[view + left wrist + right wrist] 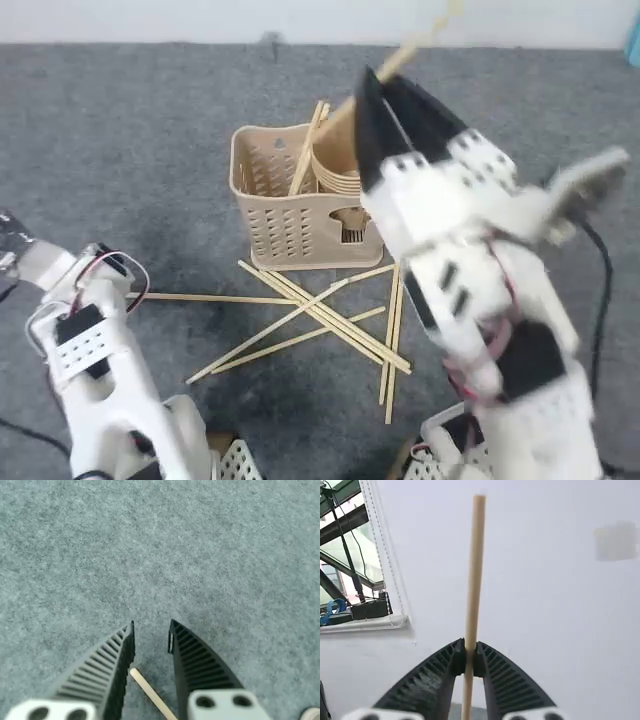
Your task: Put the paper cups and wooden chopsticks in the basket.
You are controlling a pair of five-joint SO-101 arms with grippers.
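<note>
Right arm point(470, 230), nearest the lens and lifted high above the tabletop point(150, 150): jaws clamped on the held chopstick point(472, 570), which sticks out past their tips, above and beyond the basket's far side. Left arm point(85, 340), at the left edge: jaws apart over bare grey surface, gripping nothing, with one chopstick end point(150, 692) lying on the tabletop below the gap between them. Lone chopstick point(215, 298): flat on the tabletop, running from beside the left arm toward the pile. Basket point(290, 230): beige, perforated walls, upright at centre. Basket chopsticks point(305, 150): two or so, standing propped against its rim. Paper cups point(338, 170): tan, nested in one stack inside the basket's right part. Loose chopsticks point(330, 315): several, pale bare wood, thin and round, crossed over one another in a fan just in front of the basket. Status, as judged: cups look done; chopsticks barely started, a few stowed, one in the air, the greater share left on the tabletop. Crossed sticks will likely need lifting one at a time.
</note>
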